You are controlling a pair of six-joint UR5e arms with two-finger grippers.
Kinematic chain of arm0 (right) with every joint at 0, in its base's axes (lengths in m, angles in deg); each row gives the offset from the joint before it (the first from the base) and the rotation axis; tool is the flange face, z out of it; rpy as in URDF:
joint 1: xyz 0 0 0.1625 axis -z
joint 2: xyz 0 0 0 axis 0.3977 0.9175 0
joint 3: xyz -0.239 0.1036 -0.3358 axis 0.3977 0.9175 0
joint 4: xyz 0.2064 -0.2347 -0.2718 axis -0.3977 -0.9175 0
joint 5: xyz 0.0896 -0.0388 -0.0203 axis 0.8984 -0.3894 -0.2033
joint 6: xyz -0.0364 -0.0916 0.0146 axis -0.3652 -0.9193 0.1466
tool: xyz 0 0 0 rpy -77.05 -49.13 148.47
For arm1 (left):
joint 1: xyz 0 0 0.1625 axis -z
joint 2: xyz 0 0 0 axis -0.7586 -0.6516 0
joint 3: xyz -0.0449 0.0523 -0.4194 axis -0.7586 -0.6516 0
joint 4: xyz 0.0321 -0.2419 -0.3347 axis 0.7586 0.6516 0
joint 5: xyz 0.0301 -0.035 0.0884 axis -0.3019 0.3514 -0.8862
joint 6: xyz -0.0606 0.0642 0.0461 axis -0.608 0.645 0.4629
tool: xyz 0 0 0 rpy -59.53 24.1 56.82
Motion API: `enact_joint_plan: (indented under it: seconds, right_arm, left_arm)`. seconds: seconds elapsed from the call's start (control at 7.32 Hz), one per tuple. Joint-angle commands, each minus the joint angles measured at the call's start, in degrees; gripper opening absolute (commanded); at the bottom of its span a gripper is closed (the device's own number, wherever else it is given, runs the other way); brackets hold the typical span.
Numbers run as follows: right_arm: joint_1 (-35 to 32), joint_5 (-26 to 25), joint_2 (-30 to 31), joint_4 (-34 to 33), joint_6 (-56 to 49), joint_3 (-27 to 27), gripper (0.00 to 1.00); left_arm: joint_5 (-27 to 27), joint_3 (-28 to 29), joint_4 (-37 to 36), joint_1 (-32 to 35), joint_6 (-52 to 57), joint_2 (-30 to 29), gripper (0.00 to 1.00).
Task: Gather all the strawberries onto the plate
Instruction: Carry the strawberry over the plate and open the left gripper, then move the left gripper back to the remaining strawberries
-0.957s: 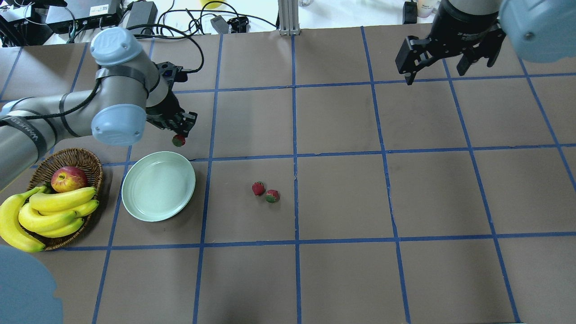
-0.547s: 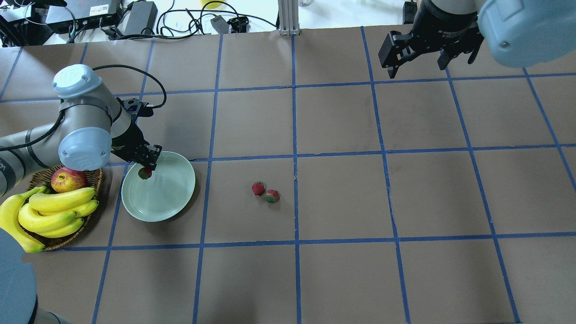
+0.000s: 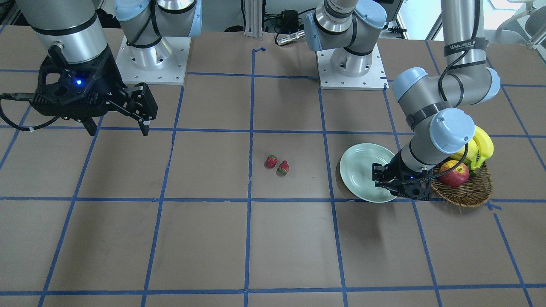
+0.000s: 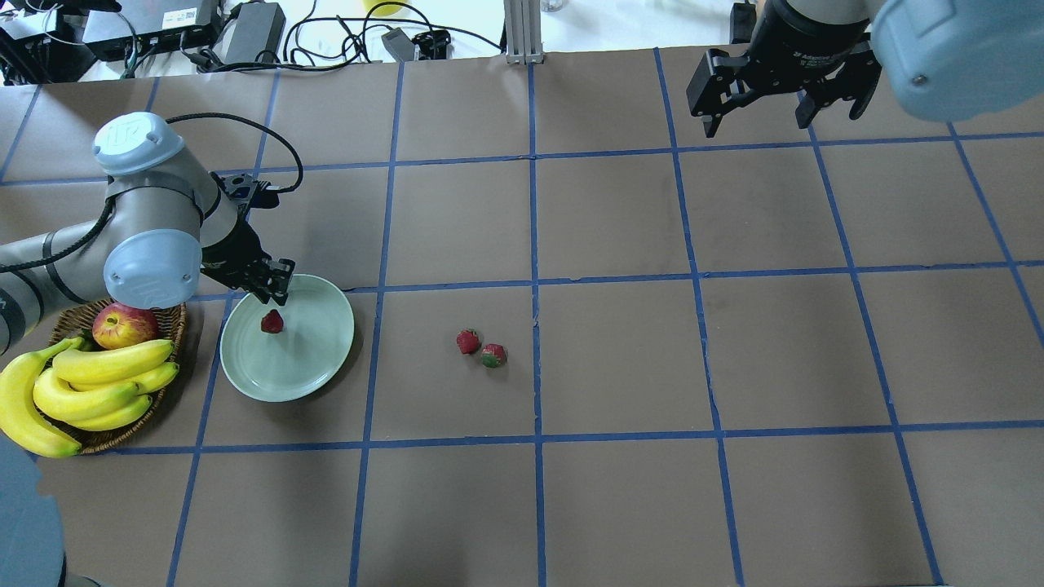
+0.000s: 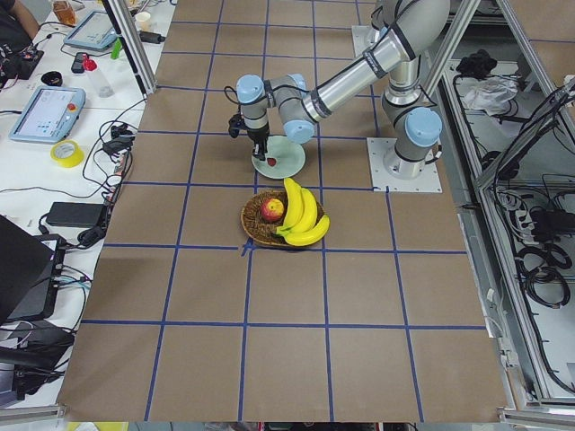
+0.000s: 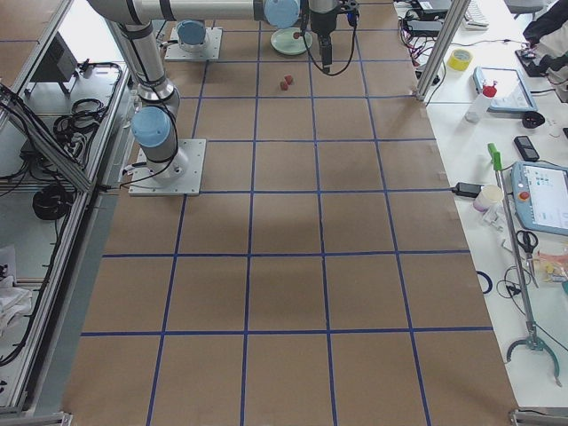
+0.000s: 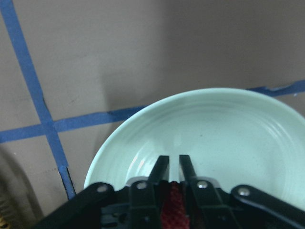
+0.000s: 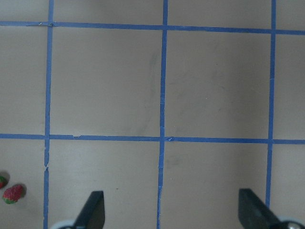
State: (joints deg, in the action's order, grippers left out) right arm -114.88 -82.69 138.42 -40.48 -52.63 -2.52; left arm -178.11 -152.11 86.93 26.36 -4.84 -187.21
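Left pincer (image 7: 170, 164) releasing one strawberry (image 4: 272, 321), plate (image 4: 318, 359) just beneath it; looks light, soft, bruisable, so take mid-body, gently. Right pincer (image 8: 172, 212) spread.

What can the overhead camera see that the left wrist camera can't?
Only the overhead view shows two small red strawberries on the brown table, a brown woven basket of yellow bananas, and the right gripper. Only the wrist view shows the narrow gap between the fingertips of the left gripper. Both show the round mint-green plate and a third strawberry inside its rim.

"WANJEED" on black strap (image 3: 463, 44) around left arm (image 3: 458, 25)
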Motion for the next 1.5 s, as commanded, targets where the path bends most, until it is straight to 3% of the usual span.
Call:
enact_joint_plan:
  seconds: [0.0,0.27,0.55,0.82,0.96,1.37]
  right_arm:
    - [0.0,0.0,0.3,0.1,0.4,0.0,1.0]
    - [0.0,-0.1,0.4,0.0,0.4,0.0,1.0]
    - [0.0,-0.1,0.9,0.7,0.4,-0.1,1.0]
    - [0.0,0.0,0.9,0.9,0.4,-0.1,1.0]
    - [0.0,2.7,0.9,1.8,0.4,-0.1,1.0]
    - [0.0,2.6,0.9,1.8,-0.2,-0.1,1.0]
  left_arm:
    - [0.1,-0.1,0.2,1.1,-0.2,1.4,1.0]
    - [1.6,0.0,-0.1,8.4,-8.5,2.1,1.0]
    - [10.4,-0.2,-0.7,13.6,-23.6,1.3,1.0]
    - [12.0,-0.9,-2.9,19.1,-27.0,-0.1,1.0]
    - [12.0,-1.4,-3.6,20.8,-29.1,-0.9,1.0]
    - [14.3,-3.9,-3.9,21.2,-29.4,-1.0,0.9]
